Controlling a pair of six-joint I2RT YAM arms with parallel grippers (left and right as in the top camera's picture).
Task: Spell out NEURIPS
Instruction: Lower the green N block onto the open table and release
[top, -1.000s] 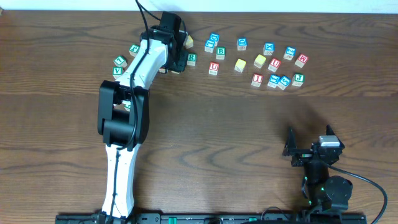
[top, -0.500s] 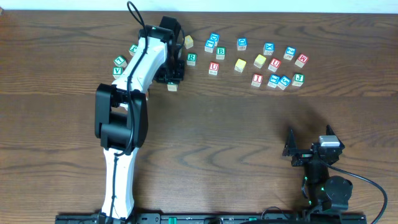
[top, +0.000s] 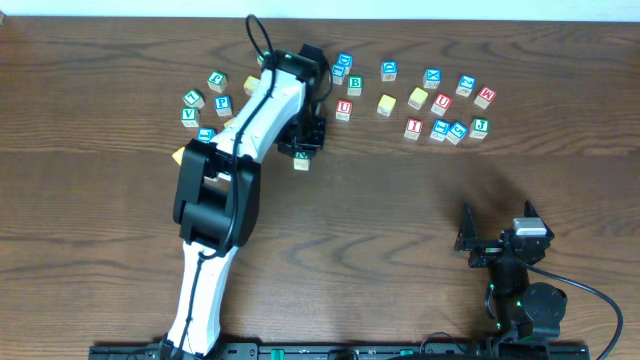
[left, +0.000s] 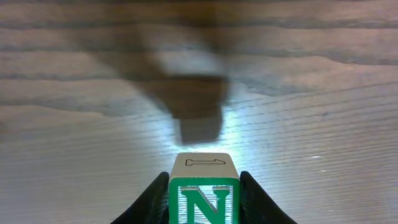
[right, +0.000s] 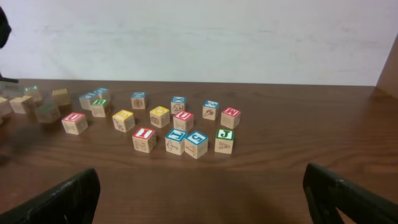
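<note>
The left pincer (left: 204, 186) is clamped on the green N cube (left: 204, 205), one finger on each side. Going by its shadow, the cube looks lifted off the tabletop (left: 298, 124), though I can't be sure. Bare wood lies under it, in front of the other letter cubes (top: 418, 97). N is the first letter. Next, set it down flat with room beside it for six more, then let go. The right pincer (right: 202, 202) rests wide apart, holding nothing.

A dark brown wood-grain surface (top: 400, 220) fills the scene, its grain running side to side. Beyond its far edge stands a plain white wall (right: 199, 37). Pale glare brightens part of the wood.
</note>
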